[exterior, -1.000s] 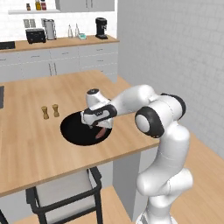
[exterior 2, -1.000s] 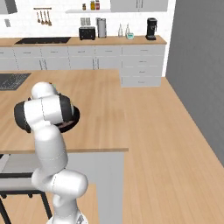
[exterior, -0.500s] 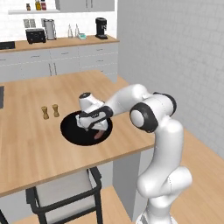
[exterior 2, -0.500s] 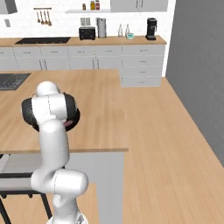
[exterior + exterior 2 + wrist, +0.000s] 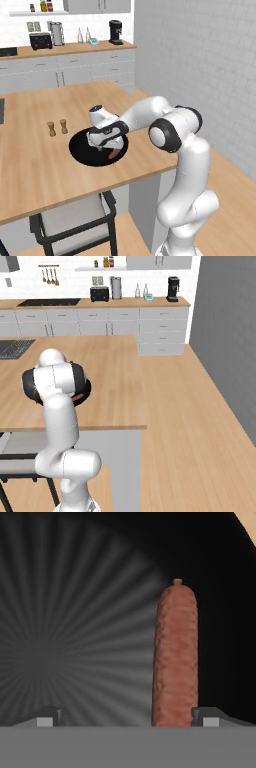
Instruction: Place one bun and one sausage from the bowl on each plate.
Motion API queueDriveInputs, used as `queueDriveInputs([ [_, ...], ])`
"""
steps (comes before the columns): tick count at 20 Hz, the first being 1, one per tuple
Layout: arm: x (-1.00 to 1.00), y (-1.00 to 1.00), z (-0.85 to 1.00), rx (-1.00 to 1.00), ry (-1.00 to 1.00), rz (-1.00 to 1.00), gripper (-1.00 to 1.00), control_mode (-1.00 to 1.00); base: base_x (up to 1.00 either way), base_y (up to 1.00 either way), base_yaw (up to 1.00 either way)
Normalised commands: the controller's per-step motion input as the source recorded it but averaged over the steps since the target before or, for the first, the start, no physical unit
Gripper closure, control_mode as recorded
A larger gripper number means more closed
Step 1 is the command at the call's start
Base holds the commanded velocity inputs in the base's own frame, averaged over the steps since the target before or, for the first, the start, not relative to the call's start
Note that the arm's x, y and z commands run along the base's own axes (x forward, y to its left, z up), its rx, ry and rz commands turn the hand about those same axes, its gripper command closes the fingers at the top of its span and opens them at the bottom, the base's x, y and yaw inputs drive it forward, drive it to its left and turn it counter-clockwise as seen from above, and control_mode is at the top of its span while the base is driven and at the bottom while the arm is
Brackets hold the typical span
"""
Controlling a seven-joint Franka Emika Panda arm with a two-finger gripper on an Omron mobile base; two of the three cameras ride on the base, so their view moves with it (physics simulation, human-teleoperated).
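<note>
Over the bowl (image 5: 85, 150), near its middle: tool (image 5: 101, 146) now low above the black dish, jaws spread wide and holding nothing. A second earlier hung toward the bowl's far-right rim; since then swung across toward the centre and dropped closer to the floor of the dish. From the hand view, tool (image 5: 127, 717) fingertips straddle the near end of one sausage (image 5: 175, 657), lying lengthwise away from the camera on the bowl's ribbed black floor, nearer the right tip than the left. Same sausage (image 5: 115, 153) just beside the tool, toward the bowl's near-right rim. Probably the approach to a first pick: lined up along the sausage, not yet closed. Slightly off-centre, so a small sideways correction likely wanted before closing. No bun or plate to be made out around the bowl. Two small wooden shakers (image 5: 57, 128) on the worktop (image 5: 30, 170) just beyond the bowl's far-left rim, apart from it.
</note>
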Motion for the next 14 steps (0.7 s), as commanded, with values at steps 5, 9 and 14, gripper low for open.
queueDriveInputs([
  [5, 0.06, -0.01, -0.34, -0.02, 0.0, 0.0, -1.0, -1.0, 0.0, 0.0, 0.0],
  [9, -0.08, -0.11, -0.15, -0.01, -0.03, 0.0, -1.0, -1.0, 0.0, 0.0, 0.0],
  [14, -0.23, -0.29, 0.0, 0.0, 0.0, 0.07, -1.0, -1.0, 0.0, 0.0, 0.0],
])
